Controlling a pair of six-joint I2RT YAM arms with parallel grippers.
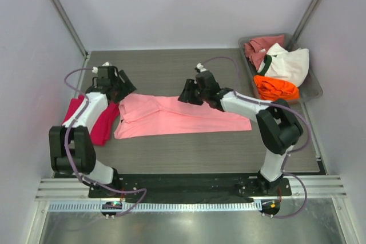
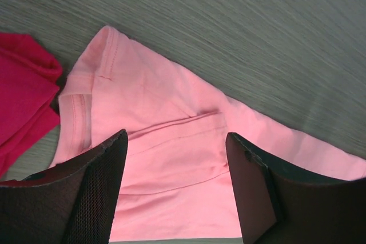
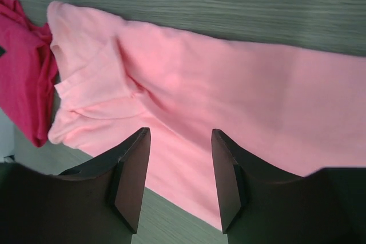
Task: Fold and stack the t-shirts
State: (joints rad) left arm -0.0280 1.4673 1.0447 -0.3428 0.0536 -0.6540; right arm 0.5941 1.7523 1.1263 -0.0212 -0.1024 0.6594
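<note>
**Pink shirt folded lengthwise at mid-table, both claws open above it**

- Light pink t-shirt [image 1: 182,118] lies flat in the middle of the table [image 1: 171,64], folded into a long band running left to right. Neck end points left; a sleeve is tucked inward over the body near that end, seen in the left wrist view.
- Magenta-red t-shirt [image 1: 104,123] lies folded at the left edge of the table, partly under the left forearm. Its near side lies just beside the pink shirt's neck end; I cannot tell whether they touch.
- Left gripper [image 1: 122,91] is over the pink shirt's neck end. Fingers spread wide, nothing between them; pink cloth shows through the gap in its wrist camera.
- Right gripper [image 1: 188,95] is over the far edge of the pink band, about midway along. Fingers parted, holding nothing.
- No contact between fingertips and cloth for either claw.
- Grey tray [image 1: 313,88] at the far right corner of the table, well apart from the pink shirt. It holds three loose shirts: dusty rose t-shirt [image 1: 260,46] at the back, white t-shirt with dark trim [image 1: 290,64] in the middle, and orange t-shirt [image 1: 275,88] nearest the arms.
</note>
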